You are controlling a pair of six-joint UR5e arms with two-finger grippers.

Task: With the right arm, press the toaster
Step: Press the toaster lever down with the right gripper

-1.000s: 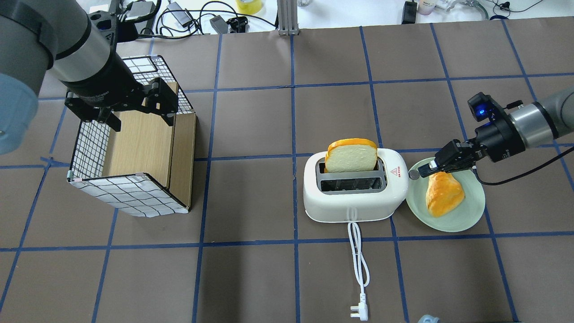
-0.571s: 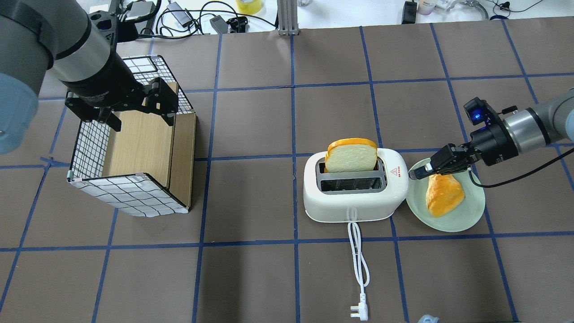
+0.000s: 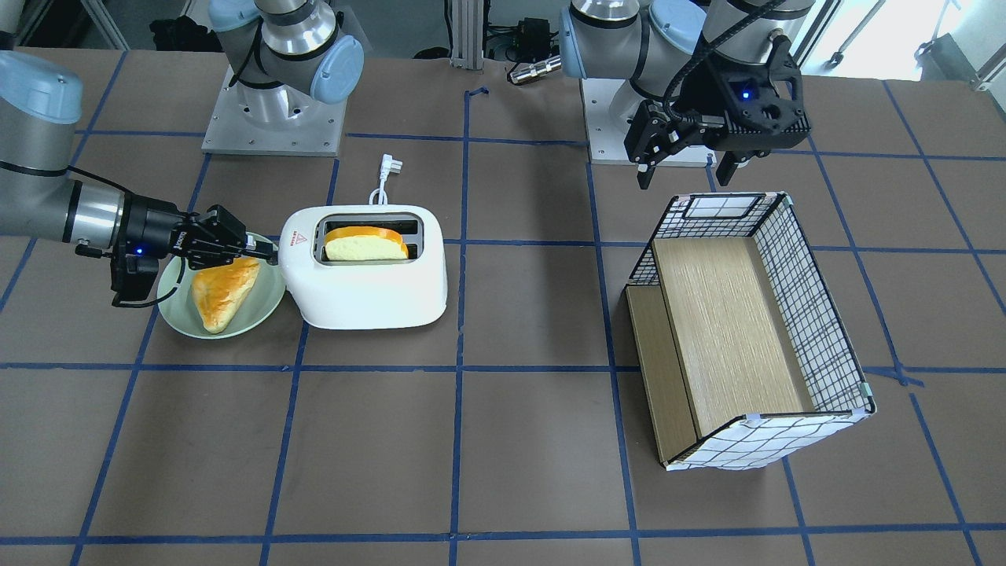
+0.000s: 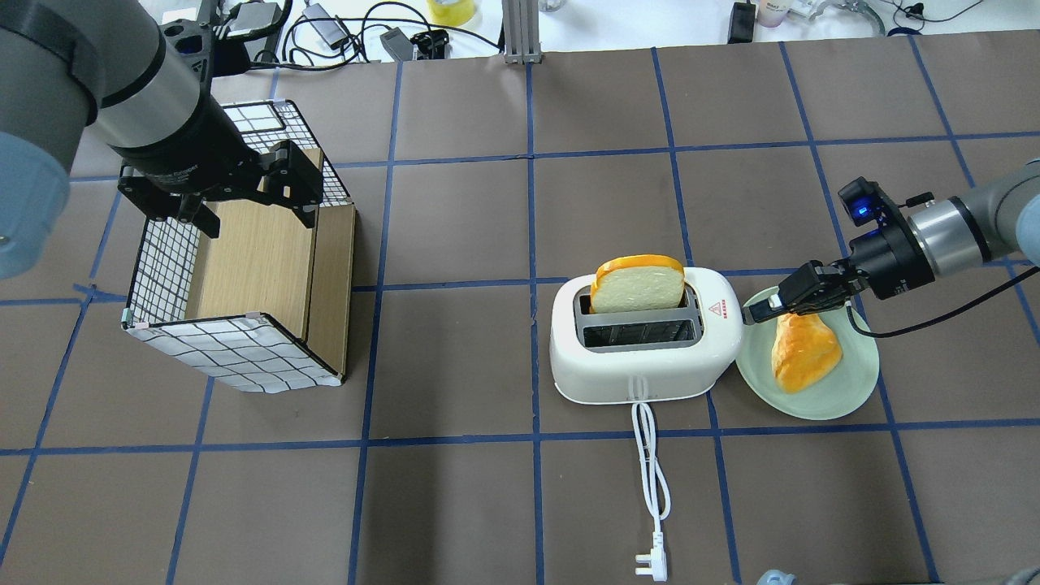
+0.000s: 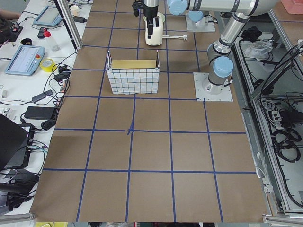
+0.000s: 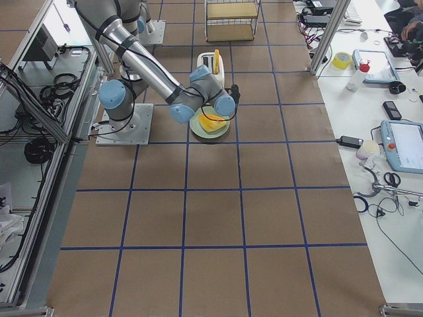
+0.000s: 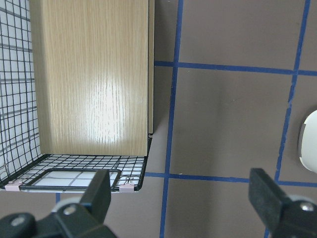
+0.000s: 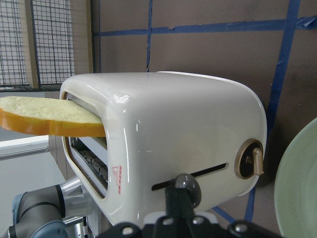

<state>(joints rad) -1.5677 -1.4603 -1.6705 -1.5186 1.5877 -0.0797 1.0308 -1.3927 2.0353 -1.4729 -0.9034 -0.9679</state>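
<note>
The white toaster [image 4: 642, 370] stands mid-table with a bread slice [image 4: 638, 284] sticking out of its far slot. It also shows in the front view [image 3: 369, 295]. My right gripper [image 4: 754, 313] is shut, and its tip rests on the grey lever knob [image 8: 187, 184] on the toaster's end face. In the front view the right gripper [image 3: 269, 253] touches that same end. My left gripper [image 4: 256, 218] is open and empty, hovering over the basket, as the left wrist view [image 7: 181, 196] also shows.
A pale-green plate [image 4: 845, 390] with a golden pastry [image 4: 804, 349] sits right beside the toaster, under my right gripper. A wire basket [image 4: 227, 353] with a wooden shelf stands at the left. The toaster's white cord and plug [image 4: 650, 561] trail toward the near edge.
My right gripper has moved left and down onto the lever knob, which it now covers in the overhead view. The bread slice sits slightly lower. The left arm has not moved.
</note>
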